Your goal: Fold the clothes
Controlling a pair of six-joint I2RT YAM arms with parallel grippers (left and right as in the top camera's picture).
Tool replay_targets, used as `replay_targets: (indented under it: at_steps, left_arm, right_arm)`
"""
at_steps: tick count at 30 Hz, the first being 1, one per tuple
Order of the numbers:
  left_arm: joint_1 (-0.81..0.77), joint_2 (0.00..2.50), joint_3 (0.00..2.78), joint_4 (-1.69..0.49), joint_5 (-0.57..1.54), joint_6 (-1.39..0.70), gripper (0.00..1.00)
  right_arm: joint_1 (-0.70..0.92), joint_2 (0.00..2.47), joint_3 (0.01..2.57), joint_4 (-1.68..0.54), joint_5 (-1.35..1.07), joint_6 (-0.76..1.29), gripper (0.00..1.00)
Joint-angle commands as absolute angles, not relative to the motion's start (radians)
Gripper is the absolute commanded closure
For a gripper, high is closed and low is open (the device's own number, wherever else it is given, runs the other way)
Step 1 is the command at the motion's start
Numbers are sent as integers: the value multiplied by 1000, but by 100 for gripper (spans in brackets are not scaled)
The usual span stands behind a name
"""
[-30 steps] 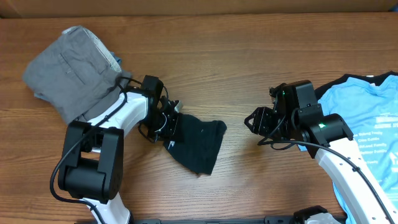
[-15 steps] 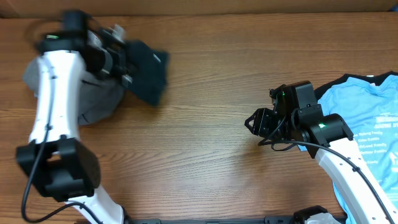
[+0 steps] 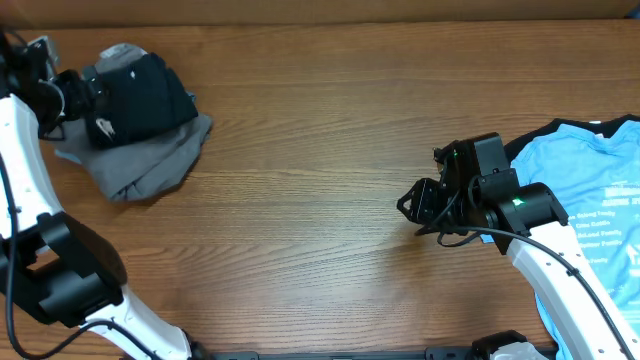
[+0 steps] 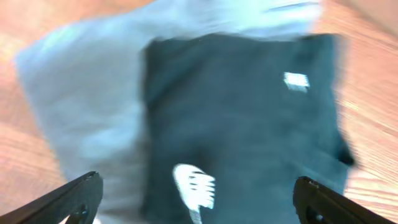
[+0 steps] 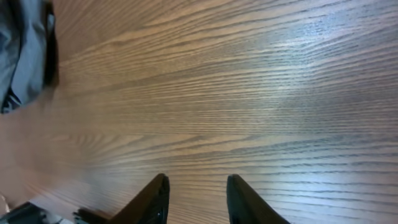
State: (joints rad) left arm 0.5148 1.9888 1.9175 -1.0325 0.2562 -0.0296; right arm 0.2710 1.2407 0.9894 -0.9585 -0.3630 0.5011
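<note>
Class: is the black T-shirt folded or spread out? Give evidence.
Folded: the black T-shirt is a compact bundle atop the grey trousers.

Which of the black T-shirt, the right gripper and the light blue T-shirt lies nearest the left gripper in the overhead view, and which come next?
1. black T-shirt: far left, right beside the left gripper.
2. right gripper: right of centre.
3. light blue T-shirt: at the far right edge.

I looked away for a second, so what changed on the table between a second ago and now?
The left gripper carried the folded black T-shirt from mid-table to the far left, laid it on the grey trousers and opened. The right gripper and light blue T-shirt stayed put.
</note>
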Motion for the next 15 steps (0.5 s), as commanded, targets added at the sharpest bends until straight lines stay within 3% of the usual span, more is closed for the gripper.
replay_targets:
  at_steps: [1,8,15]
  left_arm:
    - [574,1969,1973,-1061,294,-89,0]
    - [587,1858,2222,-1312,653,80,0]
    - [302,1617,2300,-1539,548,210,0]
  right_arm:
    - [276,1225,1004,-955,-369,501,66]
    - [276,1197,1034,-949,-368,499,62]
    - [276,1060,1171,-1006,-323,465,57]
